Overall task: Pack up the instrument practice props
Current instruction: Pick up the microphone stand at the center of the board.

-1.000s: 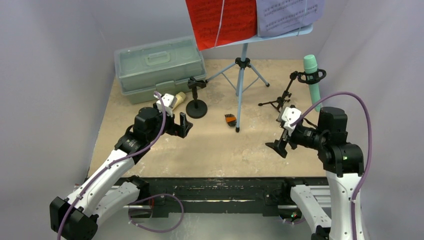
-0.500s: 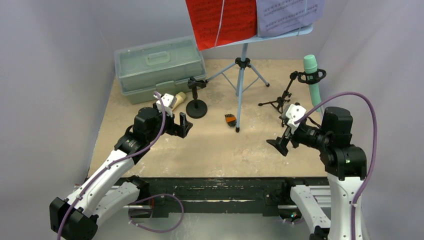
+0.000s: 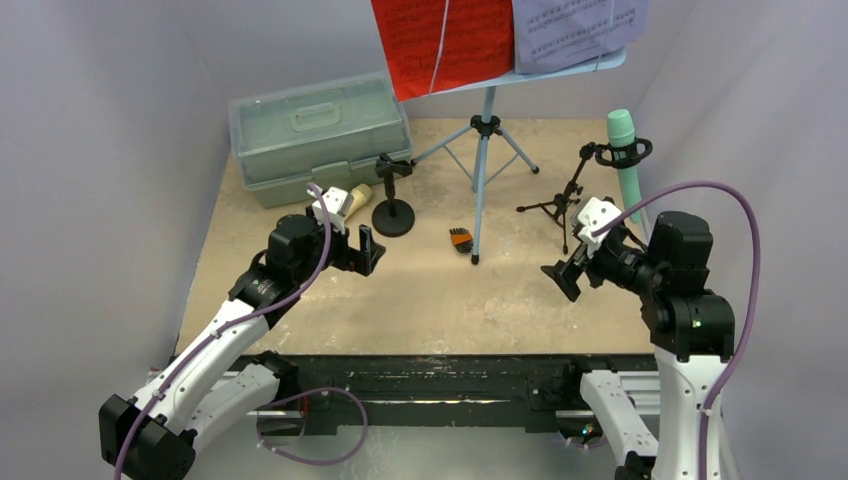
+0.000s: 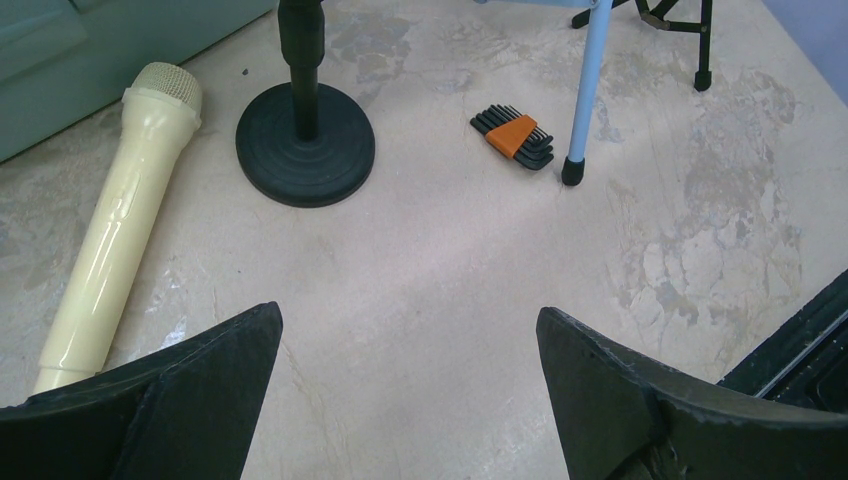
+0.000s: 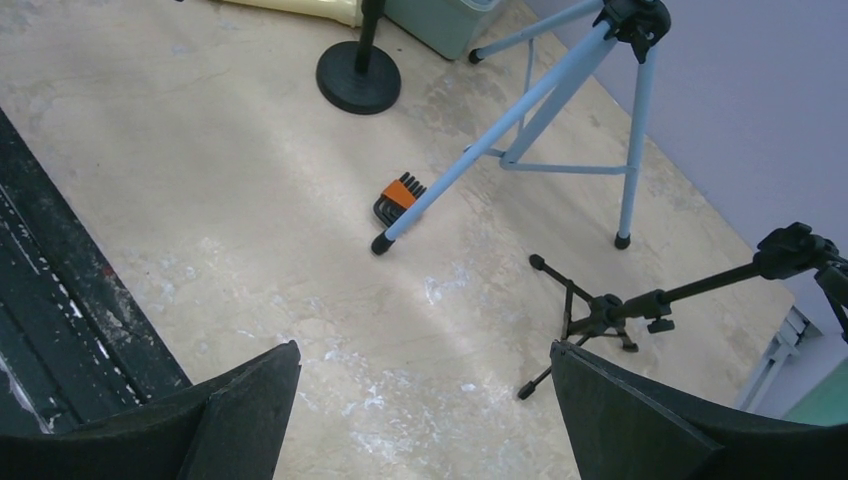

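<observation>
A tan microphone (image 4: 112, 222) lies on the table beside the round-base black holder (image 3: 392, 198), which also shows in the left wrist view (image 4: 304, 140). A teal microphone (image 3: 627, 160) stands in the ring-top tripod holder (image 3: 575, 185). The light-blue music rack (image 3: 484, 150) holds a red sheet (image 3: 440, 40) and a purple sheet (image 3: 575, 28); no white sheet is distinct. My left gripper (image 3: 368, 250) is open and empty, just in front of the tan microphone. My right gripper (image 3: 562, 277) is open and empty above the table, near the tripod holder's legs (image 5: 590, 315).
A pale green case (image 3: 318, 135) with a handle stands shut at the back left. A black and orange hex key set (image 3: 460, 240) lies by the rack's front leg. Grey walls close in both sides. A black rail runs along the near edge.
My right gripper has risen and moved a little right and back, toward the tripod holder. My left arm has not moved.
</observation>
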Controlling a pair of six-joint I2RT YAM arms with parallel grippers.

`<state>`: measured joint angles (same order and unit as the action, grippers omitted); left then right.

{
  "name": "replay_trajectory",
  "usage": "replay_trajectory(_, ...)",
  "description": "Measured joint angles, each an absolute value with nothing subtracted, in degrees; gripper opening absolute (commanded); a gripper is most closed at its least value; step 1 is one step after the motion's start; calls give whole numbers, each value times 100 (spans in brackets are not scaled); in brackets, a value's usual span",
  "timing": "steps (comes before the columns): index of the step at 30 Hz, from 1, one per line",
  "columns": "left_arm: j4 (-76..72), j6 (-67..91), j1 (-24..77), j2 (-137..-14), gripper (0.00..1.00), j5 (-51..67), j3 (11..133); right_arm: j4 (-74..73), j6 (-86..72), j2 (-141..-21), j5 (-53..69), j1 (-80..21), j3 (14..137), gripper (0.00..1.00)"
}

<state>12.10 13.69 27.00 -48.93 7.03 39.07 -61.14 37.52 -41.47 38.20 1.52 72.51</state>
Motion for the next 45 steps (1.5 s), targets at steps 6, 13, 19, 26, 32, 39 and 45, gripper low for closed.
replay_trajectory(6, 1210, 1369, 2698, -4893, 99, 703, 3907, -5920, 3566, -4125, 3481, 200, 7303, 99)
replay_trajectory(13, 1210, 1369, 2672, -4893, 99, 703, 3907, -5634, 3205, -4112, 2950, 281, 7308, 99)
replay_trajectory(19, 1210, 1369, 2663, -4893, 99, 703, 3907, -5413, 2908, -4121, 2598, 342, 7312, 99)
replay_trajectory(26, 1210, 1369, 2663, -4893, 99, 703, 3907, -4899, 2355, -4211, 1789, 370, 7317, 99)
replay_trajectory(32, 1210, 1372, 2663, -4884, 99, 703, 3907, -4471, 2051, -4584, 1295, 381, 7354, 99)
replay_trajectory(39, 1210, 1372, 2652, -4853, 99, 705, 3907, -4185, 2029, -4908, 2034, 381, 6963, 99)
replay_trajectory(45, 1212, 1372, 2620, -4849, 99, 705, 3907, -3625, 1984, -4928, 2034, 381, 5680, 99)
